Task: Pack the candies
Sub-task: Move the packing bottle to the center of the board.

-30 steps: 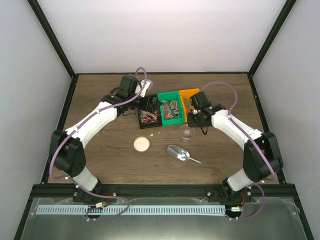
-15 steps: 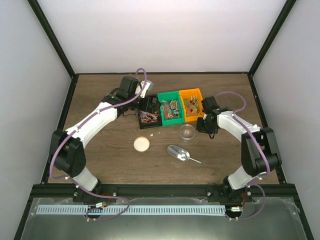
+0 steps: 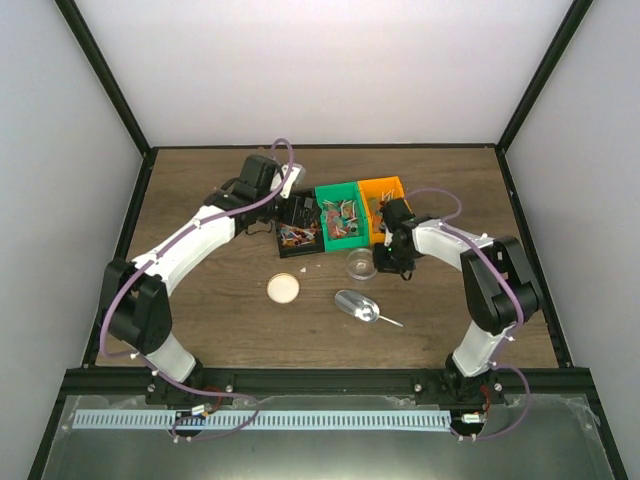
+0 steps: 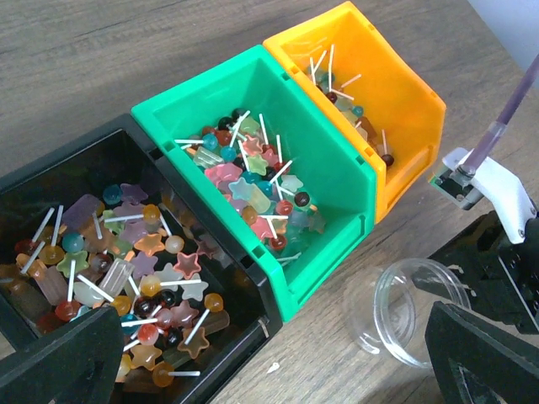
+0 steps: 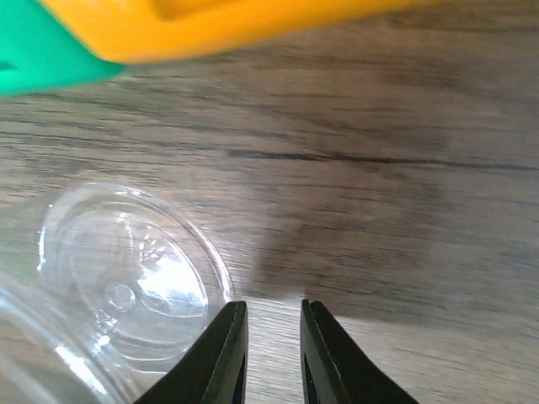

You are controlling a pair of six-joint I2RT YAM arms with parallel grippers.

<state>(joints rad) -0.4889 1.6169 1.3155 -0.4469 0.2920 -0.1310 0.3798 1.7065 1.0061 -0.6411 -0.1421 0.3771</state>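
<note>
Plainly the packing proper is not yet begun: the candies (image 4: 253, 189) lie heaped in the black bin (image 4: 50, 189), the green bin (image 4: 337, 181) and the orange bin (image 4: 404, 93), and the clear cup (image 4: 404, 311) just in front of them looks empty. I judge the step in hand to be placing or steadying that cup. My right gripper (image 5: 269, 316) sits low over the table (image 5: 379, 210) with its fingers drawn almost together, only a thin slit of wood between them and nothing pinched; the cup's rim lies just beside the left-hand finger, touching or nearly so, I cannot tell which. My left gripper (image 4: 274, 337) hangs over the black bin with its fingers spread wide and holding nothing. Next, I think, the cup must stand steady near the bins, and one gripper must fetch the metal scoop (image 3: 358, 306), which lies apart on the near side with the round lid (image 3: 283, 289). The overhead view alone shows scoop and lid. The left wrist view shows best into the bins, and only the right wrist view shows how close my fingers are to the cup.
</note>
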